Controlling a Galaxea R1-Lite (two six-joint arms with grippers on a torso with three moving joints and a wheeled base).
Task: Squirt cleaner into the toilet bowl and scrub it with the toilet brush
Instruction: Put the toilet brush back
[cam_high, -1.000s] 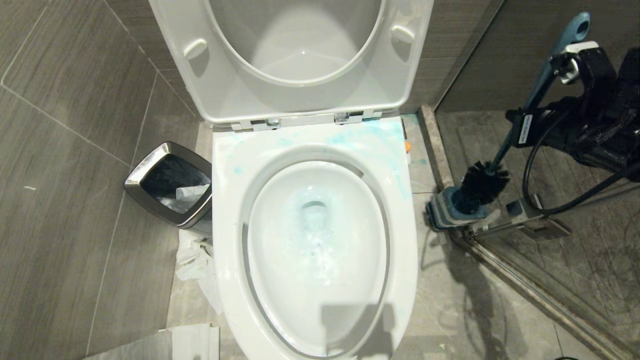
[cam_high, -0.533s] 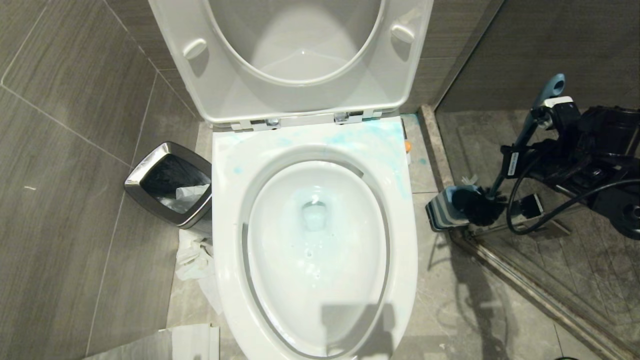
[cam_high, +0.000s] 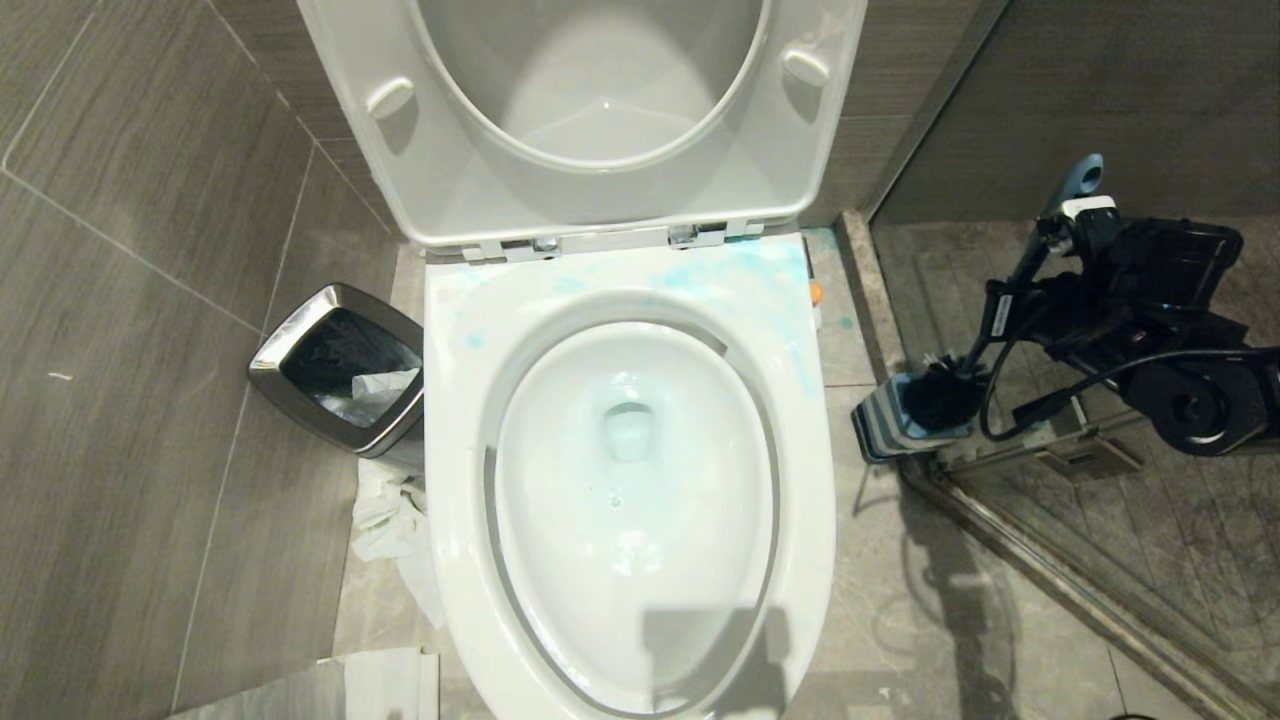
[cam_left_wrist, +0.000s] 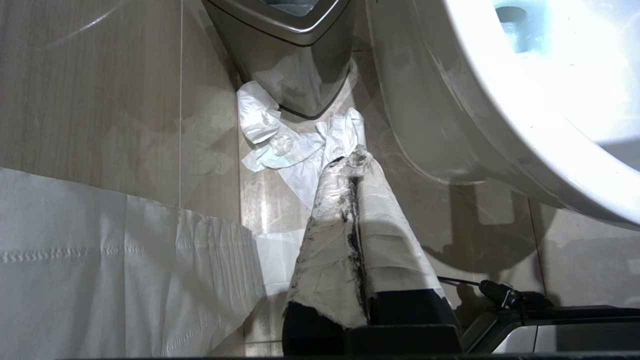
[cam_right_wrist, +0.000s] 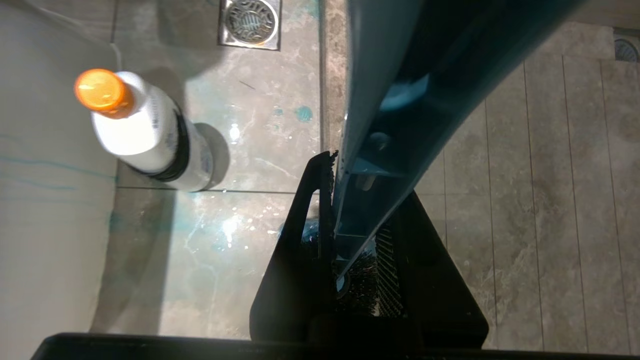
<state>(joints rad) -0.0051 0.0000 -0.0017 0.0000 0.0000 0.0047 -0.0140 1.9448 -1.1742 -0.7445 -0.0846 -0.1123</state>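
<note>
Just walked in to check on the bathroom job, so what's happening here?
The right hand grips the toilet brush by its handle, with the dark head coming down to the holder beside the toilet bowl. Blue cleaner is smeared on the rim. The bottle stands on the floor. The left hand is parked low.

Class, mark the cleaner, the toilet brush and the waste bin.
cleaner (cam_right_wrist: 150, 140), right wrist view, white shoulder below orange cap.
toilet brush (cam_high: 1028, 262), head view, blue handle.
waste bin (cam_high: 300, 338), head view, chrome rim.
</note>
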